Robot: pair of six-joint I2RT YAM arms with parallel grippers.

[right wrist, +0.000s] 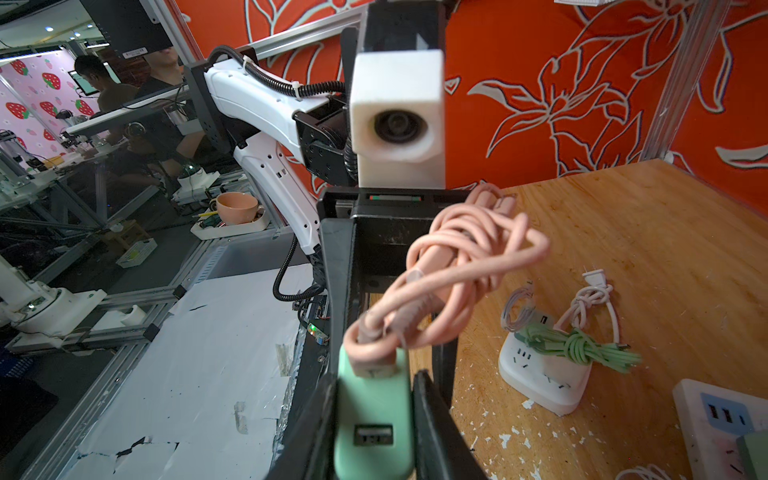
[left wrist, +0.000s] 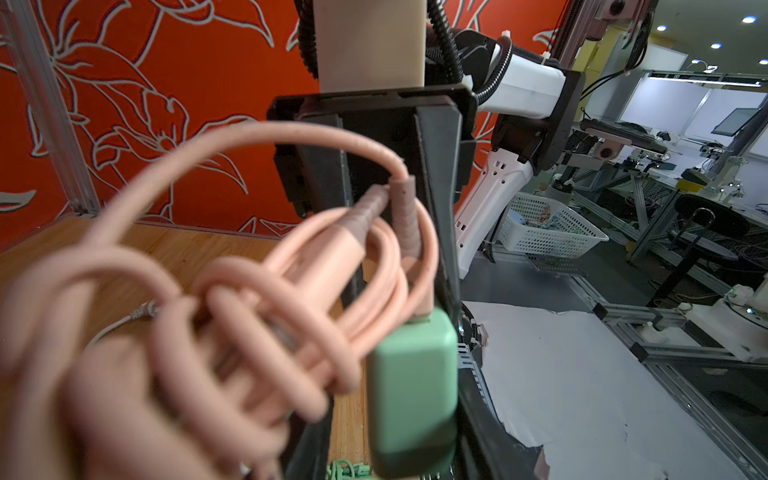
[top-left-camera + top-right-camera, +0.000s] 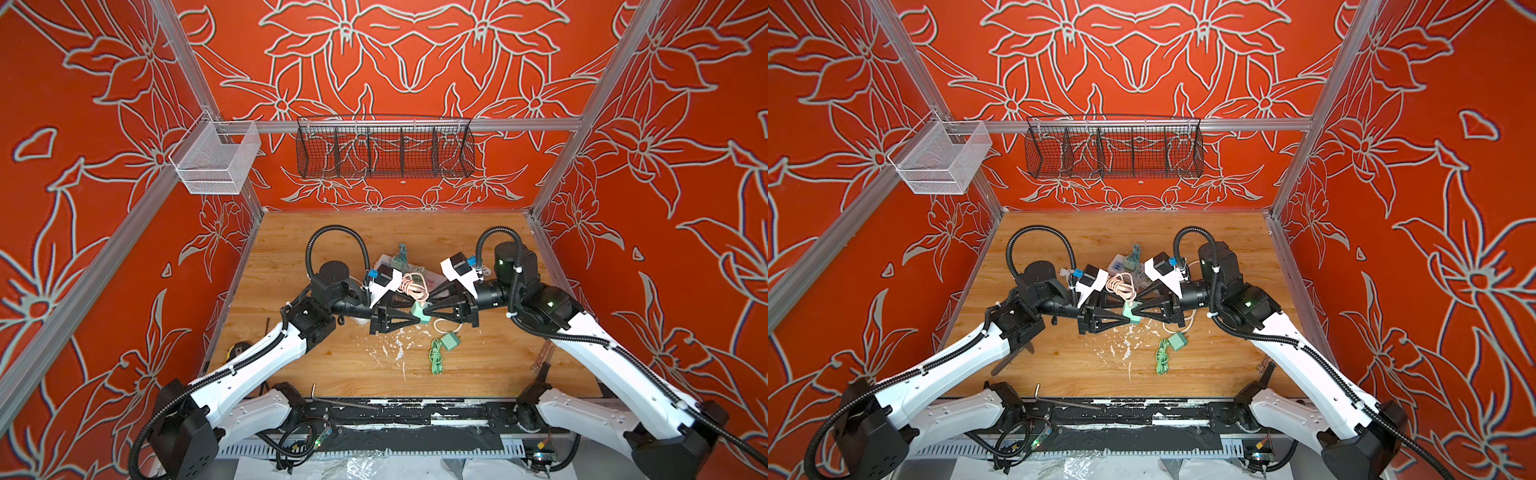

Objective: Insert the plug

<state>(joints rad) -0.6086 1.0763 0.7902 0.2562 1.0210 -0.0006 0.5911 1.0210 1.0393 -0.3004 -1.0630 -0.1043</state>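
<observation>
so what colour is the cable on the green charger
Pale pink; cable clearest in the right wrist view.

adapter [image 3: 419, 314] mid-table, between left gripper [image 3: 412, 318] and right gripper [image 3: 428, 312]; coiled cable [image 3: 413, 286] behind it; second adapter [image 3: 450, 340] nearer front, right of centre; power strip [image 1: 544, 374] rearmost

The charger [image 1: 374, 415] is mint green, its coiled cable [image 1: 457, 266] pale pink; the walls [image 3: 83, 208] orange-red with grey-white flower outlines; the table [image 3: 478, 365] light wood grain, white-flecked.
</observation>
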